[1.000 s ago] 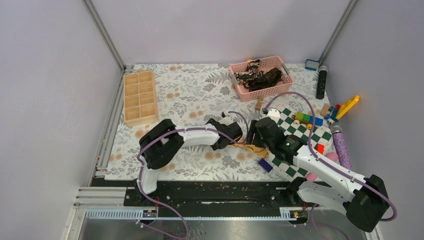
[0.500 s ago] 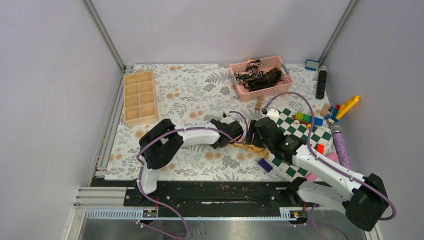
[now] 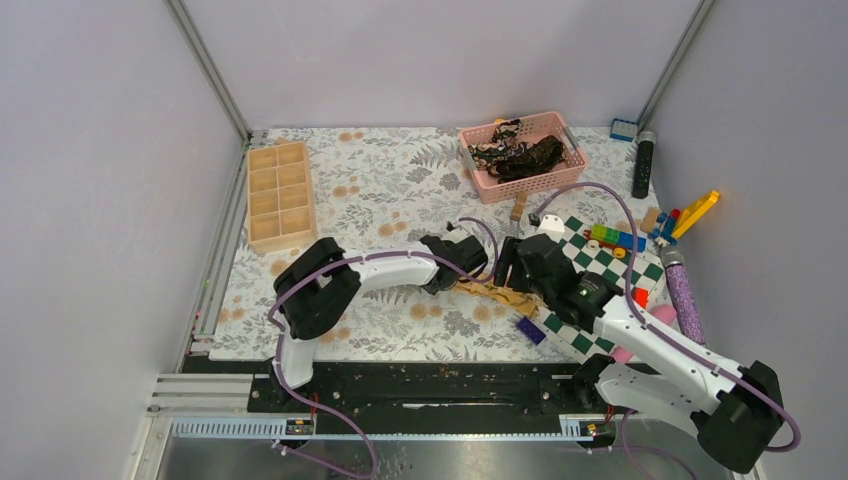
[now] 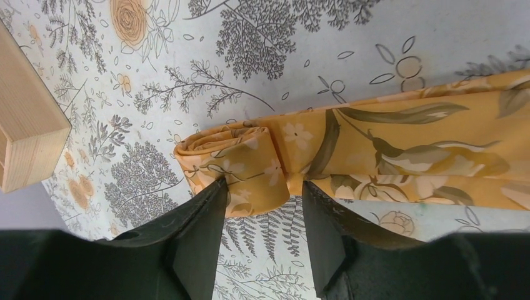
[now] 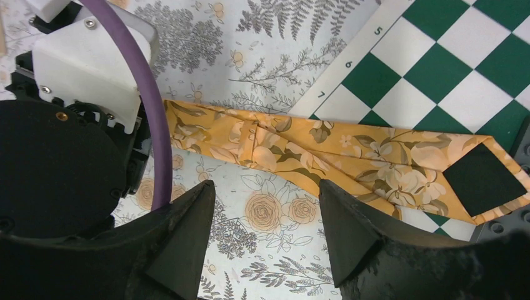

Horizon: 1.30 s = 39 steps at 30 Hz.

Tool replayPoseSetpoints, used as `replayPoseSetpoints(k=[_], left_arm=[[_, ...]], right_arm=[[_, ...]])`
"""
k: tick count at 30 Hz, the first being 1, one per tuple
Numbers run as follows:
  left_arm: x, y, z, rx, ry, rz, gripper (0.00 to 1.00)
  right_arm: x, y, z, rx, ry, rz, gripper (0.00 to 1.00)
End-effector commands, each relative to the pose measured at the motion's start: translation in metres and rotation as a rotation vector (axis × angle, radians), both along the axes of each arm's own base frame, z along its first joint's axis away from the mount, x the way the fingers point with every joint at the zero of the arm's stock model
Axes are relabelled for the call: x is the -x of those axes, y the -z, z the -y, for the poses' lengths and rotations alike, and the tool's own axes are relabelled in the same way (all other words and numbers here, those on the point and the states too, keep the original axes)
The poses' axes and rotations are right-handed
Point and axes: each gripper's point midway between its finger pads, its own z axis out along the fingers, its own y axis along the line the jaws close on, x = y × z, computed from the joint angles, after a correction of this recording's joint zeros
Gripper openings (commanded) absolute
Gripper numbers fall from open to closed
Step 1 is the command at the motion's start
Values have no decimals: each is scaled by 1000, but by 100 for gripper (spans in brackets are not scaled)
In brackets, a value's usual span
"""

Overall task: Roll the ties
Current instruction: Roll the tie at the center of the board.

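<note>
Straddles the rolled end of the golden tie point(image 4: 387, 144) with the left gripper point(image 4: 262, 187), half open, clamping nothing. Hovers the right gripper point(image 5: 267, 190) well above the tie's flat middle, jaws wide, empty; wide end on checkered board point(image 5: 450, 69).

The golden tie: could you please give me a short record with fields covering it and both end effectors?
tie: golden tie, partly rolled
rolled end: a small roll, the rest flat
wide tip: on the checkered board, black lining up
left end effector: open, tips at the rolled end
right end effector: open, well above the flat stretch
other ties: dark ties in the pink basket
</note>
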Motion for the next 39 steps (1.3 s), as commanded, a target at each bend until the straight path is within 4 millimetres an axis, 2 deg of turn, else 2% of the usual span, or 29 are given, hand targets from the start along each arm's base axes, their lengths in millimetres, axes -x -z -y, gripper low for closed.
replayPoseSetpoints(k=[1,6,12,19,25,27,29,32,35,39], left_arm=[[-9,-41,26,157,0,47,50],[-12,-51,27,181,0,64,50],[-11,-50,24,173,2,65,50],[-12,-58,22,210,1,103,51],[-14,-71,22,284,-3,132,51],[-18,-76,18,322,-26,143,51],[-25,-80,4,359,-106,163,51],[-34,-81,-17,468,-225,163,51],[-42,-91,-41,598,-326,178,52],[-50,-110,-78,808,-432,207,57]], right_arm=[[-14,-49,-2,-53,9,140,71],[-20,-86,16,-51,71,241,77],[-25,-129,30,-56,116,346,80],[-26,-156,23,-48,48,380,82],[-22,-176,29,-31,22,429,83],[-20,-179,31,-19,16,436,83],[-18,-185,32,-17,8,445,83],[-19,-195,23,-8,-59,462,84],[-17,-194,-3,22,-224,418,85],[-1,-167,-51,26,-537,248,90]])
